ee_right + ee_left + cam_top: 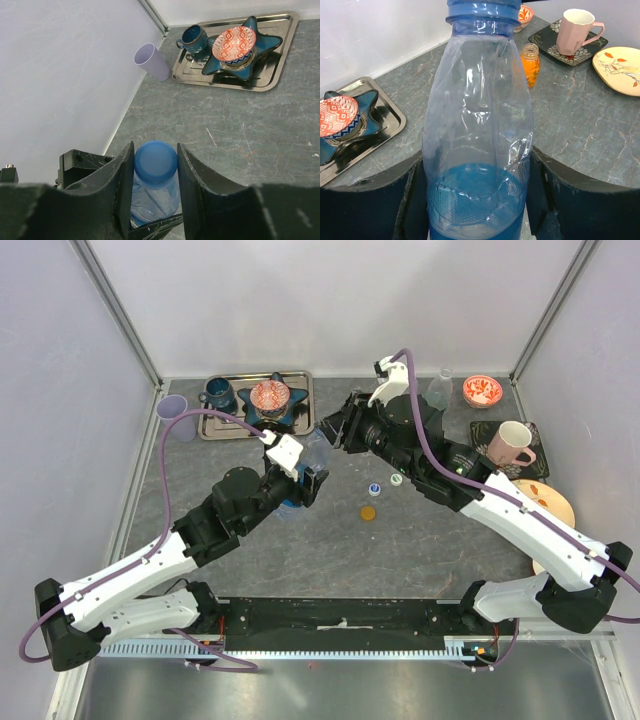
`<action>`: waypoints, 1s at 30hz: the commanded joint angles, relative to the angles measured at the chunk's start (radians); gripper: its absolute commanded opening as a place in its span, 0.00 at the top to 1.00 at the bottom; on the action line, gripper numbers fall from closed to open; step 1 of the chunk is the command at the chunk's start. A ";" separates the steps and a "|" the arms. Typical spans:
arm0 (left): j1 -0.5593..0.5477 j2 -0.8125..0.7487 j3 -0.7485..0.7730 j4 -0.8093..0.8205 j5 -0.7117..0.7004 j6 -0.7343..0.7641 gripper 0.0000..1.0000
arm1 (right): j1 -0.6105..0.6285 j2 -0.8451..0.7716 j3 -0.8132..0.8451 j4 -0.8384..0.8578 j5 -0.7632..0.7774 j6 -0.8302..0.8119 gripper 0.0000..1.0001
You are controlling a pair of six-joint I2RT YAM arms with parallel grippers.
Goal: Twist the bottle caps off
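- While both arms reach over the middle of the grey marbled table (430,540), a metal tray (228,426) sits at its far left edge, carrying a star-shaped dish (260,42) and a patterned bowl (234,43).
- A blue-tinted plastic bottle (477,125) is held between the two arms, left of the table's centre.
- The left gripper (477,200) has its fingers pressed against either side of the bottle's lower body.
- The right gripper (156,175) pinches the blue cap (156,160), with one finger on each side. The cap sits on the bottle's neck.
- A small orange bottle (530,64) stands uncapped beyond the blue one.
- Three caps lie loose on the table to the right of the held bottle. The white-and-green cap (396,479) and the white-and-blue cap (375,489) lie near each other. The orange cap (368,511) lies just in front of them.
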 commanded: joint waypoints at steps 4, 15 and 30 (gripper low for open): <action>-0.006 -0.023 0.024 0.056 -0.028 0.042 0.65 | 0.003 0.007 -0.014 0.017 -0.014 -0.003 0.81; 0.020 -0.038 0.065 0.034 0.346 -0.006 0.63 | -0.002 -0.042 -0.044 0.029 -0.198 -0.180 1.00; 0.331 0.020 0.085 0.405 1.420 -0.535 0.65 | -0.036 -0.228 -0.126 -0.020 -0.618 -0.471 1.00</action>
